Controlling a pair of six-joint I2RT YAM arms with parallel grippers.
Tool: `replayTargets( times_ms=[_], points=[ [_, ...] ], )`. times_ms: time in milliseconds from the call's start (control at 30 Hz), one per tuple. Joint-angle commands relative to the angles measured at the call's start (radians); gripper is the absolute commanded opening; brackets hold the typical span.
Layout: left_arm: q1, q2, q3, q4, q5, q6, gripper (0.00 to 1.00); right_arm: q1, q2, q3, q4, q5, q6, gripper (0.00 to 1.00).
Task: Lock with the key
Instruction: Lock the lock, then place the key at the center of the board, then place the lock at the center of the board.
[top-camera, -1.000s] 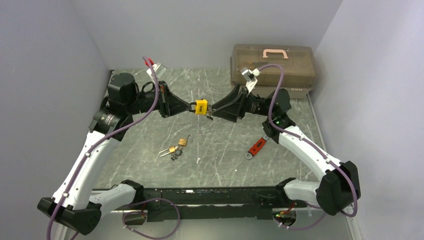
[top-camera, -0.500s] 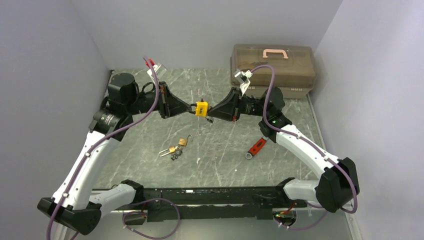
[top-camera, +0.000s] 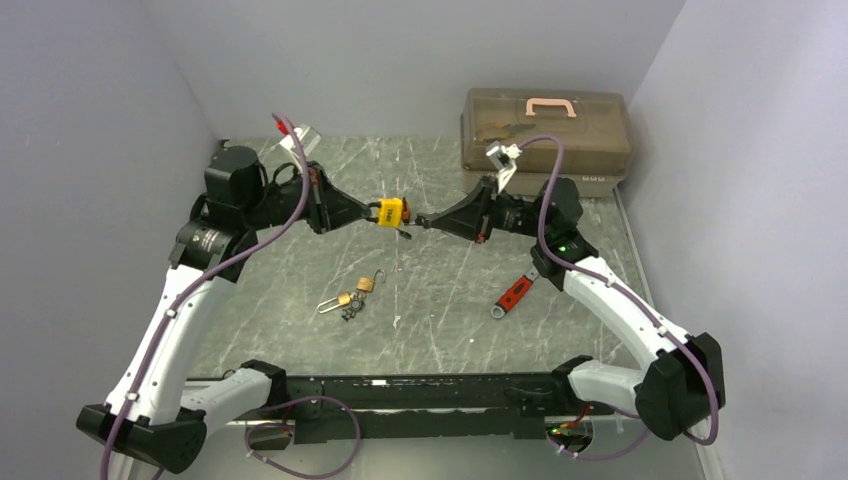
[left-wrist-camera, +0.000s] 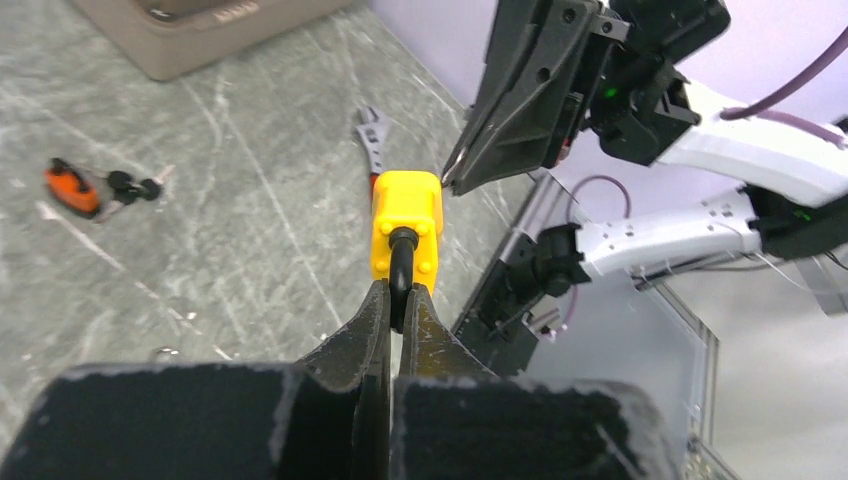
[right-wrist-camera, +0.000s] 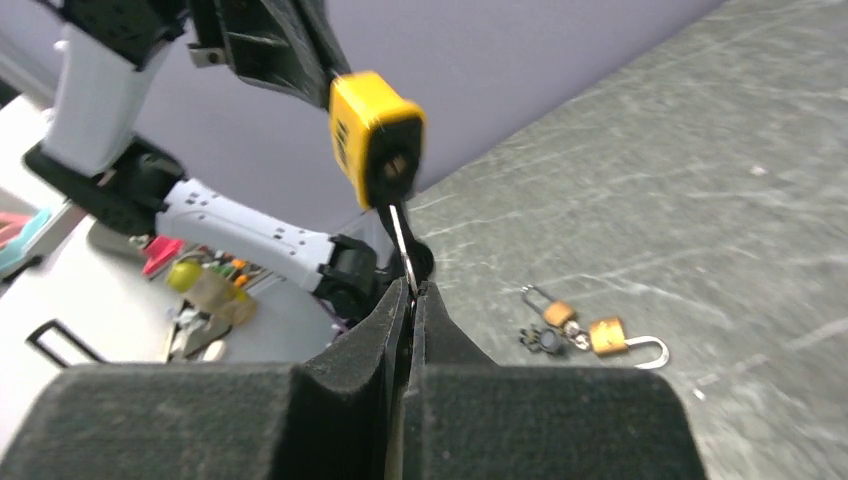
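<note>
Yellow padlock (top-camera: 390, 211): blocky rectangular body with rounded corners and a smooth, matte, plastic-looking cover. Dark print on one side face, unreadable. Shackle (left-wrist-camera: 400, 265): round black-coated bar, its loop buried between the left jaws. Left jaws pressed together on the shackle, tips just short of the body. Body held in the air, clear of the surface (top-camera: 430, 320), directly ahead of the left jaws and between the two sets of jaws.

Long axis of the body roughly level and in line with the left jaws. Shackle end toward the left jaws, keyhole end toward the right jaws.

Key (right-wrist-camera: 402, 240): thin, flat, bright metal, seated in the keyhole on the end face and running straight back into the tips of the right jaws. Right jaws closed tight on the key's outer end. Bow of the key hidden between the tips, shape not discernible. Key fully hidden behind the body in the left wrist view. Padlock blurred in the right wrist view.

Lying on the surface, below both sets of jaws and nearer the arm bases:
- two small brass padlocks (top-camera: 352, 293) with thin steel shackles, one swung open
- a dark key bunch (top-camera: 350, 313) touching them

Below the right jaws, beside the right arm: wrench (top-camera: 513, 294) with a red grip and a bare metal ring end. Beyond the right jaws: toolbox (top-camera: 545, 130), translucent brown with a pink handle on the lid, contents not discernible. Surface grey-green and stone-patterned, with pale scratches.
</note>
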Motion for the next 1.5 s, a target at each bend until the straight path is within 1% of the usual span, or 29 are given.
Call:
replayTargets(
  times_ms=[0,67,133,167,200,267,367,433,533,567,733,867,967,1033,1100,1133,1167,1233,1267,1300,1400,1467],
  points=[
    [0.054,-0.049,0.045,0.031,-0.019,0.019,0.0,-0.086,-0.054,-0.073,0.019,0.016,0.0,0.0],
    [0.06,-0.047,0.034,0.043,-0.017,0.012,0.0,-0.106,-0.064,-0.099,0.024,0.019,0.006,0.0],
    [0.061,-0.033,0.011,0.062,-0.022,-0.007,0.0,-0.109,-0.066,-0.096,-0.054,0.069,-0.047,0.0],
    [0.058,-0.02,-0.005,0.069,-0.028,-0.014,0.0,-0.106,-0.063,-0.084,-0.149,0.139,-0.084,0.0],
    [0.05,-0.004,-0.024,0.077,-0.035,-0.024,0.0,-0.103,-0.058,-0.078,-0.207,0.19,-0.11,0.0],
    [0.01,0.03,-0.065,0.1,-0.086,-0.038,0.0,-0.102,-0.046,-0.081,-0.282,0.316,-0.125,0.0],
    [-0.071,0.096,-0.106,0.143,-0.187,-0.056,0.0,-0.101,-0.013,-0.09,-0.372,0.501,-0.118,0.0],
    [-0.109,0.155,-0.142,0.224,-0.21,-0.109,0.0,-0.1,0.028,-0.089,-0.428,0.619,-0.113,0.0],
    [-0.172,0.28,-0.153,0.302,-0.252,-0.15,0.0,-0.099,0.093,-0.098,-0.472,0.748,-0.089,0.0],
    [-0.188,0.346,-0.142,0.314,-0.265,-0.158,0.0,-0.1,0.116,-0.101,-0.479,0.78,-0.078,0.0],
    [-0.22,0.589,-0.095,0.434,-0.258,-0.231,0.0,-0.1,0.258,-0.091,-0.495,0.872,-0.038,0.0],
    [-0.23,0.737,-0.043,0.479,-0.236,-0.256,0.0,-0.102,0.336,-0.075,-0.499,0.904,-0.037,0.0],
    [-0.232,0.823,-0.011,0.5,-0.206,-0.274,0.0,-0.102,0.383,-0.065,-0.5,0.911,-0.034,0.09],
    [-0.231,0.859,0.009,0.495,-0.202,-0.273,0.0,-0.102,0.402,-0.063,-0.494,0.906,-0.035,0.12],
    [-0.232,0.89,0.029,0.478,-0.2,-0.264,0.06,-0.103,0.415,-0.061,-0.488,0.899,-0.038,0.18],
    [-0.232,0.904,0.046,0.463,-0.2,-0.258,0.11,-0.101,0.421,-0.057,-0.491,0.897,-0.04,0.2],
    [-0.232,0.914,0.059,0.446,-0.201,-0.249,0.17,-0.101,0.429,-0.05,-0.496,0.894,-0.042,0.23],
    [-0.232,0.923,0.073,0.415,-0.209,-0.234,0.36,-0.1,0.432,-0.035,-0.51,0.888,-0.049,0.33],
    [-0.232,0.92,0.076,0.39,-0.217,-0.226,0.44,-0.096,0.43,-0.027,-0.524,0.895,-0.055,0.41],
    [-0.231,0.911,0.077,0.381,-0.222,-0.214,0.48,-0.094,0.423,-0.02,-0.532,0.901,-0.061,0.44],
    [-0.224,0.861,0.072,0.312,-0.273,-0.169,0.68,-0.072,0.396,0.007,-0.586,0.937,-0.087,0.61],
    [-0.212,0.811,0.062,0.265,-0.303,-0.144,0.78,-0.039,0.38,0.034,-0.626,0.982,-0.111,0.68]
  ],
)
